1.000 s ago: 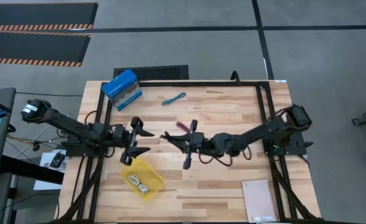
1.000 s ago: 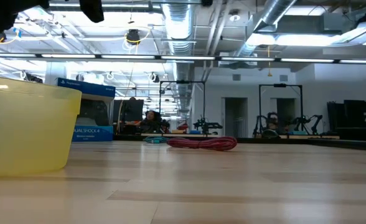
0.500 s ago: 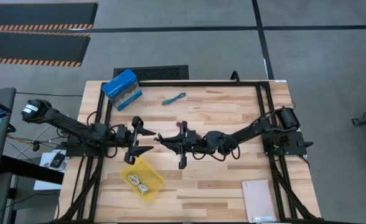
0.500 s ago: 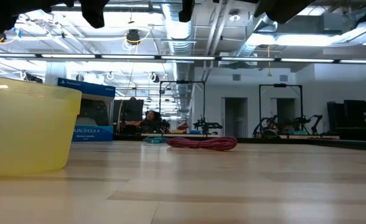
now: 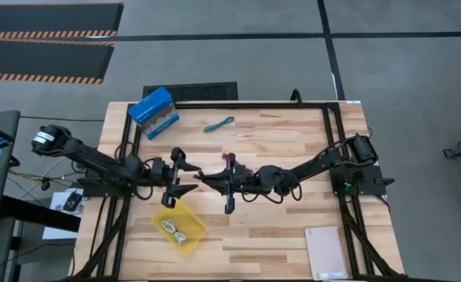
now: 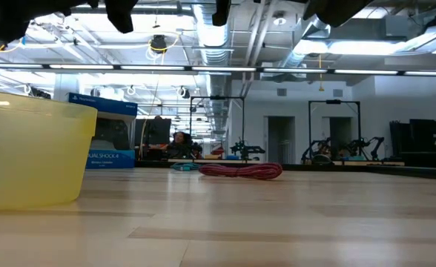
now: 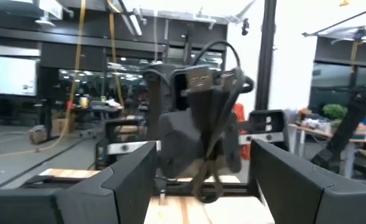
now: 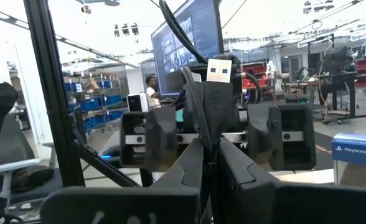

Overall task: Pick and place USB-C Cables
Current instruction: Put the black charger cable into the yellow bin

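My right gripper (image 5: 202, 174) is over the table's middle, pointing at the table's left edge, shut on a black cable whose silver plug (image 8: 219, 70) shows in the right wrist view. My left gripper (image 5: 189, 178) faces it, open and empty, a finger on either side of the right gripper (image 7: 198, 149). The dark red cable (image 5: 230, 157) (image 6: 240, 170) lies on the table, partly under the right gripper. The teal cable (image 5: 219, 124) lies farther back. A pale cable (image 5: 172, 229) lies in the yellow tray (image 5: 191, 215). My right gripper pinches the black cable (image 8: 203, 118) between its two fingers (image 8: 245, 180). The fingers lie level and come from the table's right side. The plug end sticks out past the fingertips. The cable is clear of the table.
A blue box (image 5: 154, 107) stands at the far left corner. The yellow tray also shows in the low view (image 6: 25, 156). A notebook (image 5: 325, 252) lies at the near right. Black frame rails (image 5: 331, 133) run along the table's sides and far edge.
My right gripper has gone toward the table's left edge with the black cable and then held still. My left gripper has gone a little toward the right gripper, staying open.
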`<state>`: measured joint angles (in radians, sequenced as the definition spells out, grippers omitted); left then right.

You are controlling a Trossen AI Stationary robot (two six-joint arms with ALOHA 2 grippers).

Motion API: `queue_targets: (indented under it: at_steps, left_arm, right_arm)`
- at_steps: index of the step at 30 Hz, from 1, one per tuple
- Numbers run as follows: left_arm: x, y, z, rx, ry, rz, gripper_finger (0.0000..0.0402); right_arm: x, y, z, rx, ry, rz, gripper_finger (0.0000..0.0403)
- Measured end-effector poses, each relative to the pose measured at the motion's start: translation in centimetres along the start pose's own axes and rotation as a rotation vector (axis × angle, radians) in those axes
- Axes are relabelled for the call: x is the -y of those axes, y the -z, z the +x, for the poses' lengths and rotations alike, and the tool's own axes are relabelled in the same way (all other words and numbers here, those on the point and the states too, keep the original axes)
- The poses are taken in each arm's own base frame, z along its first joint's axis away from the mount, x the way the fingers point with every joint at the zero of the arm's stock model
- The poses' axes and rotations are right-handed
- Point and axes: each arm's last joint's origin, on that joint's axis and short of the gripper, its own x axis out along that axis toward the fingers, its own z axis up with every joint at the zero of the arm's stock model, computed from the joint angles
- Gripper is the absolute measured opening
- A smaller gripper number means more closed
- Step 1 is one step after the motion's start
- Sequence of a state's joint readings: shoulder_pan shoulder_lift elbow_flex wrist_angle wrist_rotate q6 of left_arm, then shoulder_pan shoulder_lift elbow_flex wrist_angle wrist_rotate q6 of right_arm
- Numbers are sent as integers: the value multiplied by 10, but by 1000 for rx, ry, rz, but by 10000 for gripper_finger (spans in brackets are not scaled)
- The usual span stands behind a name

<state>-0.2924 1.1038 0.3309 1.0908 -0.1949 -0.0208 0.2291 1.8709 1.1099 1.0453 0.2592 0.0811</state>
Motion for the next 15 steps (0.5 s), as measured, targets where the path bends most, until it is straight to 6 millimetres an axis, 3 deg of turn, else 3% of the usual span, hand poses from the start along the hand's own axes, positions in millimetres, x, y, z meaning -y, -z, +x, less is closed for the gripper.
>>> queue_targets:
  at_steps: [15]
  left_arm:
    - [1, -2, 8, 24, 3, 29, 249]
  right_arm:
    - [-2, 3, -1, -32, -3, -9, 34]
